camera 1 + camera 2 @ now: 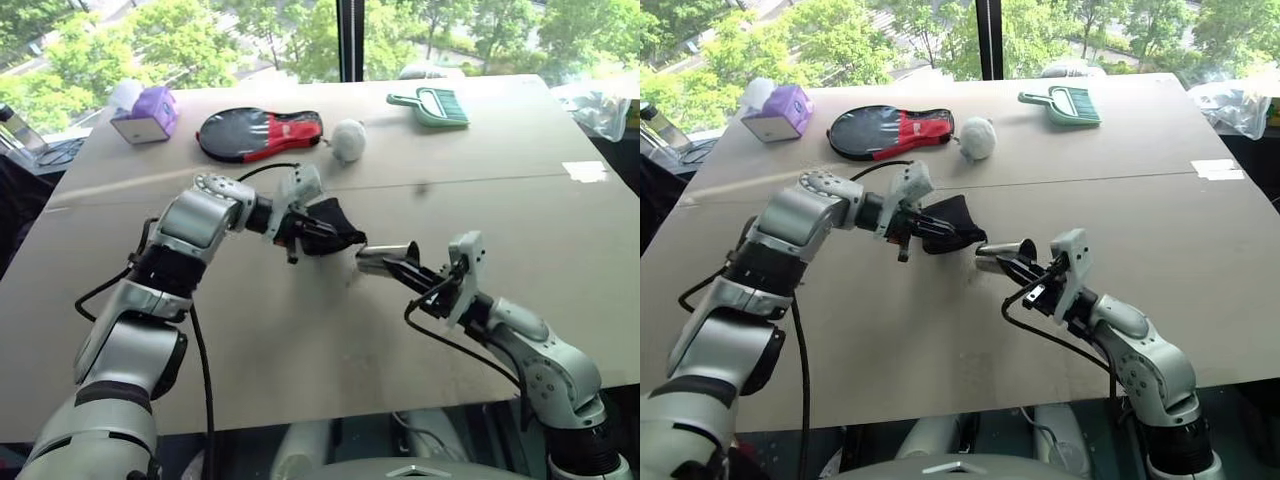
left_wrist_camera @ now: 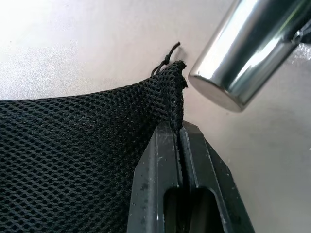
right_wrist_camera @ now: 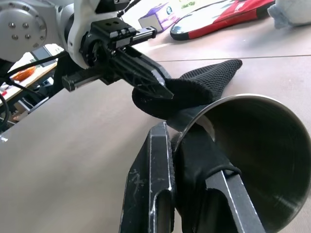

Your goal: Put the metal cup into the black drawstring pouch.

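Pale table (image 1: pixel 560 250), seam across its middle. Far side: purple tissue box (image 1: pixel 146 113), black-and-red paddle case (image 1: pixel 260 134), white ball (image 1: pixel 348 139), green dustpan w/ brush (image 1: pixel 430 106). White label (image 1: pixel 585 171) near right edge.

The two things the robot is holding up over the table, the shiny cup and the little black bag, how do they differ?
The metal cup is hard, shiny silver and smooth; the black drawstring pouch is soft, matte mesh fabric. The cup keeps its tapered round form and lies sideways, its base toward the pouch, while the pouch hangs limp and crumpled. The right gripper clamps the cup's rim; the left gripper pinches the pouch's edge. Both are small and held above the table.
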Motion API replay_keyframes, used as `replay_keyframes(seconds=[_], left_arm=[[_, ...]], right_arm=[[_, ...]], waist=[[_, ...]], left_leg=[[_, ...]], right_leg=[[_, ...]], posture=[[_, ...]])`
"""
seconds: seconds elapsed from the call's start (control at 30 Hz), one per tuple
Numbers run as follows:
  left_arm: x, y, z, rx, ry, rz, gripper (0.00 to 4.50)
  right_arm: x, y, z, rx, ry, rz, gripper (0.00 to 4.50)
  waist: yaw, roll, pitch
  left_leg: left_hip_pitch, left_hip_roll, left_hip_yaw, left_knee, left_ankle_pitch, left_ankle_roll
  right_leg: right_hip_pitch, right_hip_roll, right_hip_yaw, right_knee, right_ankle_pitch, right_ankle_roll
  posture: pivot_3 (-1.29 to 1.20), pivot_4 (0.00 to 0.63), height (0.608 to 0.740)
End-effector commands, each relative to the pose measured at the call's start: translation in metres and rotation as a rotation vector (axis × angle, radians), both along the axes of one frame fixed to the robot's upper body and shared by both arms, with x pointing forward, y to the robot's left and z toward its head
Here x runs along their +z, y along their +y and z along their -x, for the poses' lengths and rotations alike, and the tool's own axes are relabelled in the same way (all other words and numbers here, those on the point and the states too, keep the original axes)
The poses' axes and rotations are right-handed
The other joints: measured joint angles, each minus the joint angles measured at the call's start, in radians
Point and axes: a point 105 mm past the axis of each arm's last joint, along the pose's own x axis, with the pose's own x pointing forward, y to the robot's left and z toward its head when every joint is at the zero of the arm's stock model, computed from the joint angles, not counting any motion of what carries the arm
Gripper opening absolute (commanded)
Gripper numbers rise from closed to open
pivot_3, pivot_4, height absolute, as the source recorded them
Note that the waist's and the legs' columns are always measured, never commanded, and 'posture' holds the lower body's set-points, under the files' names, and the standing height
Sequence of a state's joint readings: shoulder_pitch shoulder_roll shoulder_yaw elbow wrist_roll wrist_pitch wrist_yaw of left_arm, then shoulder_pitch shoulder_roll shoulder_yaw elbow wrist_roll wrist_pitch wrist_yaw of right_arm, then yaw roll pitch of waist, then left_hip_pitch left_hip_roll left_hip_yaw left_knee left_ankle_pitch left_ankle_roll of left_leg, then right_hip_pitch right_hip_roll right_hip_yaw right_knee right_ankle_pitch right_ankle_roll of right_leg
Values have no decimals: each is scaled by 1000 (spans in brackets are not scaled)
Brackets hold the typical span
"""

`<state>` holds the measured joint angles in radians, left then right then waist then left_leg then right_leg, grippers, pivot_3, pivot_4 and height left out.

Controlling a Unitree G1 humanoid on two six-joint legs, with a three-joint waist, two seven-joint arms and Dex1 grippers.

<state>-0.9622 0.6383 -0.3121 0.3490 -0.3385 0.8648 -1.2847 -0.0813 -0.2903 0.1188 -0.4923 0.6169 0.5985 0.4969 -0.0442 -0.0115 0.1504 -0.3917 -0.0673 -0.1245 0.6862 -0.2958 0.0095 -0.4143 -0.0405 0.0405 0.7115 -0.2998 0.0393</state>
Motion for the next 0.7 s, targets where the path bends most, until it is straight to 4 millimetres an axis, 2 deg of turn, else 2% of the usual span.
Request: replay_keyframes(seconds=[0.03,0.17,0.33,0.47,0.6,0.7], left_arm=[[6,6,-10,86,35,25,0],[-4,11,-22,189,89,10,0],[-24,10,-20,272,299,46,0],[-10,1,-19,277,360,140,0],[1,1,-22,279,316,150,0],[5,1,-23,249,218,119,0]], right_arm=[[9,7,-2,-2,-72,12,26],[7,10,-10,-37,-98,41,26],[6,11,-28,-110,-162,107,26],[10,11,-34,-137,-212,136,26],[18,17,-40,-149,-233,94,26],[7,20,-46,-165,-221,161,26]], waist=[[-3,0,0],[-4,0,0],[-2,0,0],[-2,0,0],[-6,0,0],[-9,0,0]], left_leg=[[0,0,0,0,0,0],[1,0,0,0,0,0],[0,0,1,0,0,0],[-1,0,0,0,0,0],[-1,0,0,0,0,0],[-1,0,0,0,0,0]], right_leg=[[0,0,0,0,0,0],[0,0,0,0,0,0],[0,0,0,0,0,0],[-2,0,0,0,0,0],[-3,0,0,1,0,0],[-3,0,1,1,0,0]], posture=[[0,150,740],[0,150,740],[0,150,740],[0,150,740],[0,150,740],[0,150,740]])
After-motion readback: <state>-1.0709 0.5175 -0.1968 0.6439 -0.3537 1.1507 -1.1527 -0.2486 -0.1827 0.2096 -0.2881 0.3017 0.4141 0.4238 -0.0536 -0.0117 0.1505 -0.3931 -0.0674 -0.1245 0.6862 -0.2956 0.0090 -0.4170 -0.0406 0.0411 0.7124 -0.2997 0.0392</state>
